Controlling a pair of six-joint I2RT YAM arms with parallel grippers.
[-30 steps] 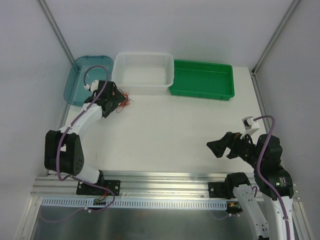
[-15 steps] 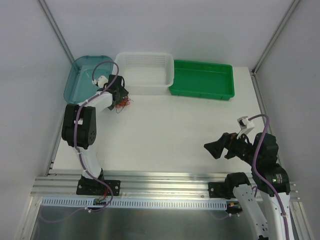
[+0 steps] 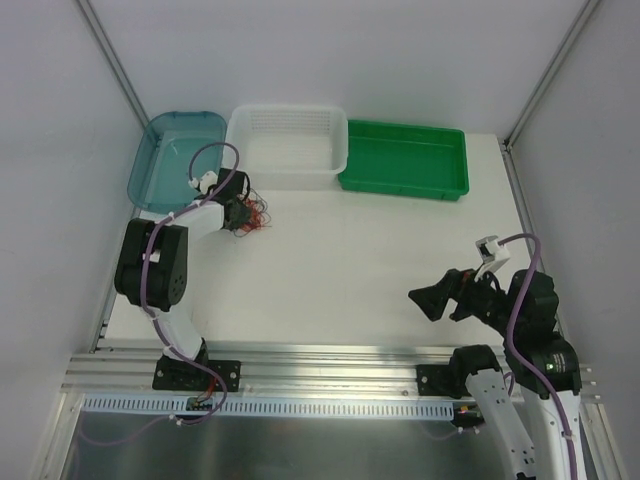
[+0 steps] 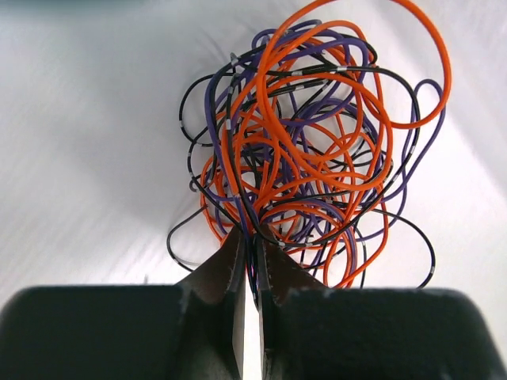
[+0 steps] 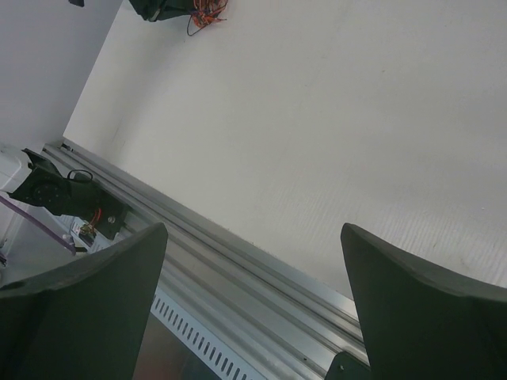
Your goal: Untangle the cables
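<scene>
The counter (image 3: 380,260) carried a teal bin (image 3: 160,150), a white basket (image 3: 290,140) and a green tray (image 3: 405,160) along its far edge. The cables (image 3: 257,214) lay on it as one knotted ball at the far left, just in front of the basket's left corner.

The left arm (image 3: 160,270) reached out to that ball. The right arm (image 3: 530,340) sat folded at the near right, well apart from it, and this was probably the largest risk. With nothing pinning the far side of the ball, any pull by the left arm would likely drag or lift the whole lump as one piece and loosen nothing.

The right tool (image 5: 253,229) was released, its fingers spread wide over the counter and grasping nothing.

The left tool (image 4: 247,245) was clenched on the near edge of the cables (image 4: 309,158). Its jaws stood almost together, with orange, black and purple strands running in between them. More than one strand seemed to be caught, though the wrist view did not show exactly how many. A pull on several strands at once would probably cinch the inner loops tighter.

The strands were very thin and the bite sat right at the fingertips. A sharp tug could let them slip free, or leave only one of them held. The loops also crossed closely, so a strand drawn out sideways could snag on its neighbours.
</scene>
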